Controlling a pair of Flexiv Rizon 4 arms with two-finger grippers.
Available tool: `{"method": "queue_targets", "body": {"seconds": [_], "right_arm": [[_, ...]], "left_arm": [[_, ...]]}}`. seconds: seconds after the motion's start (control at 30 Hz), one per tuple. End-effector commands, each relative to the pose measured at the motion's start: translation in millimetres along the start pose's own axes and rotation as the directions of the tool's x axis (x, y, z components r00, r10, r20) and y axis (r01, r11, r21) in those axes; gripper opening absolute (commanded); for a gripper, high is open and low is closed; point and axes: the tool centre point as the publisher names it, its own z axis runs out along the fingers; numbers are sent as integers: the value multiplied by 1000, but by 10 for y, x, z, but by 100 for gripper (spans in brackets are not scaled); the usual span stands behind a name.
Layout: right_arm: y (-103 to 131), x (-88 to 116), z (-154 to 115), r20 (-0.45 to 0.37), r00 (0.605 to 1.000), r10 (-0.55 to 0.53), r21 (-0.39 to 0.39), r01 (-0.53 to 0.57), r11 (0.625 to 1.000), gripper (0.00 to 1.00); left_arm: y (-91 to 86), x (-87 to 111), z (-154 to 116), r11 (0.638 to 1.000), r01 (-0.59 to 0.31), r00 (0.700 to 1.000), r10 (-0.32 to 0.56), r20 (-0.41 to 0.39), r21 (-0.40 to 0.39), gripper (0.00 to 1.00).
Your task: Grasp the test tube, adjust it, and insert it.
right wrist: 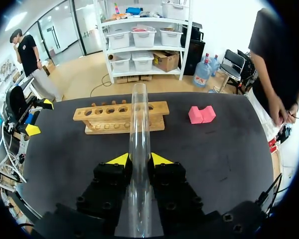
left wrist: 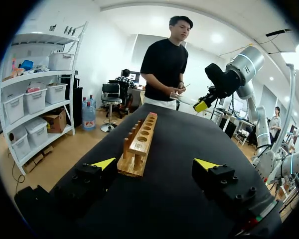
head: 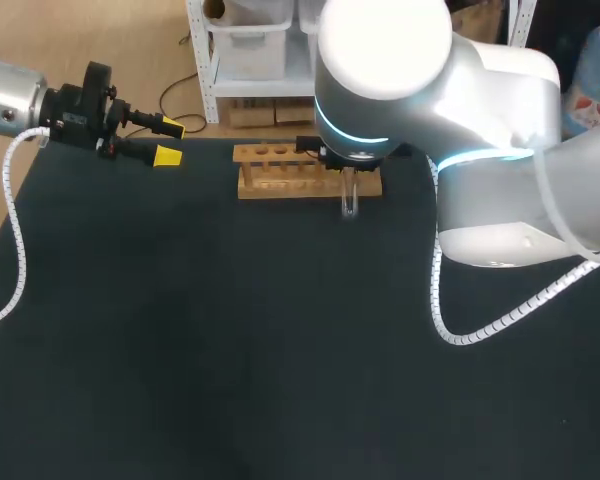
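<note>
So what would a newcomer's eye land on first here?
The clear test tube, clamped in the right hand, just in front of the wooden rack. Then the left hand, open and empty, off past one end of the rack, and a pink block near the other end.

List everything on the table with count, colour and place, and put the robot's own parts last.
table: 1, black, under everything.
rack: 1, wooden, far middle of the table.
test tube: 1, clear, between the right gripper's fingers, in front of the rack.
block: 1, pink, on the table off one end of the rack, apart from it.
left gripper: 1, black with yellow tips, open, over the table's far left.
right gripper: 1, black with yellow tips, shut on the test tube.
</note>
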Motion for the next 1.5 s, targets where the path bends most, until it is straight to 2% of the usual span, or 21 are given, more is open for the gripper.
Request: {"method": "queue_targets", "body": {"seconds": [0.03,0.43,0.87,1.1,1.5], "right_arm": [[-14,2,18,3,1000,0,-1,0,1000,0],[-62,-126,361,5,1000,8,14,-8,1000,0],[47,-277,701,43,999,-11,-13,12,1000,0],[64,-291,819,75,997,10,-12,-9,1000,0],[124,-223,952,63,997,33,-21,-32,999,0]], "left_arm": [[3,10,1,1000,-2,1000,2,2,0,100],[3,10,1,1000,-2,1000,2,2,0,100],[3,10,1,1000,-2,1000,2,2,0,100],[3,10,1,1000,-2,1000,2,2,0,100],[3,10,1,1000,-2,1000,2,2,0,100]]}}
